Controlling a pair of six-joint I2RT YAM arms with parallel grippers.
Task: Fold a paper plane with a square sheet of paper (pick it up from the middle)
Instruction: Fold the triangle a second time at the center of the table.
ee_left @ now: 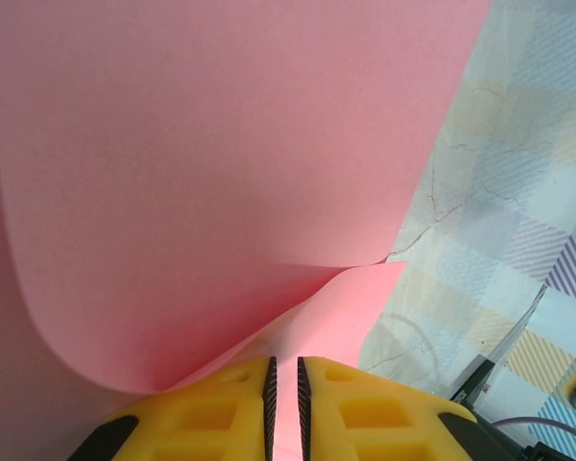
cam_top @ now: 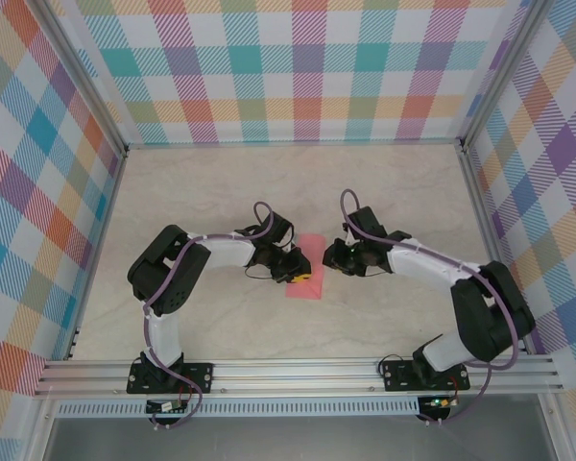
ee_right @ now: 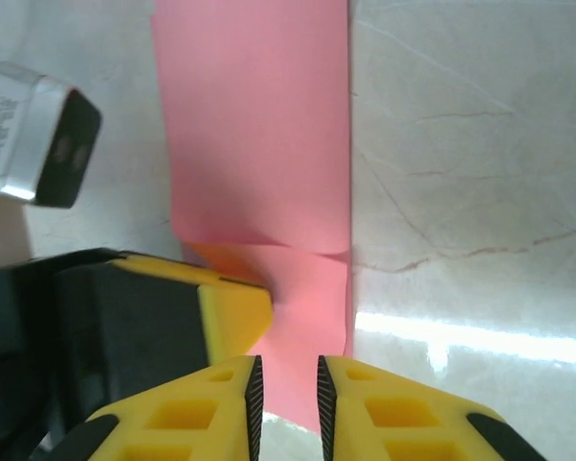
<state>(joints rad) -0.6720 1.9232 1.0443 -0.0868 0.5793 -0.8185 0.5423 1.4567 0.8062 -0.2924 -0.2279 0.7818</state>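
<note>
Mid-table on the pale marbled tabletop [cam_top: 269, 182], between the two arms: the thin salmon-pink square sheet of paper [cam_top: 305, 290]. Over its left part, the yellow-fingered left gripper [cam_top: 296, 269], with part of the sheet pressed down under its fingers and the rest curling up ahead. Just right of the sheet, the yellow-fingered right gripper [cam_top: 332, 257], facing the left one. Checked fabric walls [cam_top: 298, 67] behind and at both sides.

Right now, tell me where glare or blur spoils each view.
Top view: evenly lit, sharp. Left wrist view: the pink paper is so close it looks soft; the checked wall behind is blurred. Right wrist view: a white glare band on the table beside the paper.
</note>
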